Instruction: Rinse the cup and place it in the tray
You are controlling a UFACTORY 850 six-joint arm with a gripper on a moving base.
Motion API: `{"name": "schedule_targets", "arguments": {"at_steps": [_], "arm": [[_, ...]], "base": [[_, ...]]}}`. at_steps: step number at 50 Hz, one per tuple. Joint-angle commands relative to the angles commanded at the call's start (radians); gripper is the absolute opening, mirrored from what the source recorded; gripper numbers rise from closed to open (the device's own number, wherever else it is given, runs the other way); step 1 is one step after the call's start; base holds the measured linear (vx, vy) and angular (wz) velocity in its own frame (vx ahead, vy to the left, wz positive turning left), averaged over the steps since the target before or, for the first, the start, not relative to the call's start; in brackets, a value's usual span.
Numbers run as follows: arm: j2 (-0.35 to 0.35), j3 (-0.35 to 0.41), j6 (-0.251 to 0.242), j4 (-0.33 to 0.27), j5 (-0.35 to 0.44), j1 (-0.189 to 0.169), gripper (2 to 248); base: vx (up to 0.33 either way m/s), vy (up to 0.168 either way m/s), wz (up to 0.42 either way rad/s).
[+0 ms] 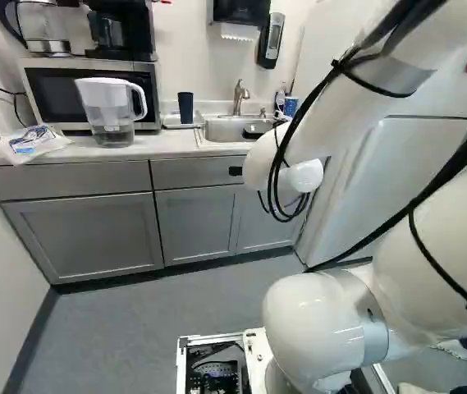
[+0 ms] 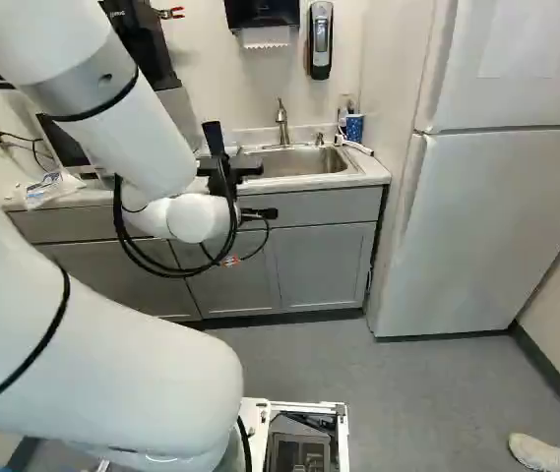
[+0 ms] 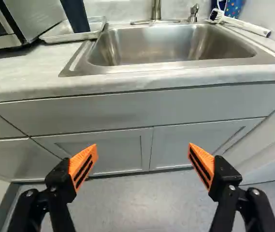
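Observation:
In the right base view, black parts of my gripper show beside the wrist, ahead of the sink front. Seen from the wrist, the gripper has its orange-padded fingers wide apart, with nothing between them. A dark blue cup stands in a shallow tray on the counter beside the sink; the wrist view shows the cup too, ahead of the gripper and off to one side. The steel sink with its faucet lies farther ahead, above the cabinet fronts.
A microwave, a water pitcher and a plastic bag are along the counter. Beyond the sink's other side are a patterned blue cup and a white brush. A refrigerator stands beside the cabinets.

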Motion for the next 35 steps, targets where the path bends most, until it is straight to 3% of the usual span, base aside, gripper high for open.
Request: {"name": "schedule_targets", "arguments": {"at_steps": [35], "arm": [[0.020,0.137,-0.031,0.029,0.229,-0.010,247]], "base": [[0.000,0.000,0.000]]}}
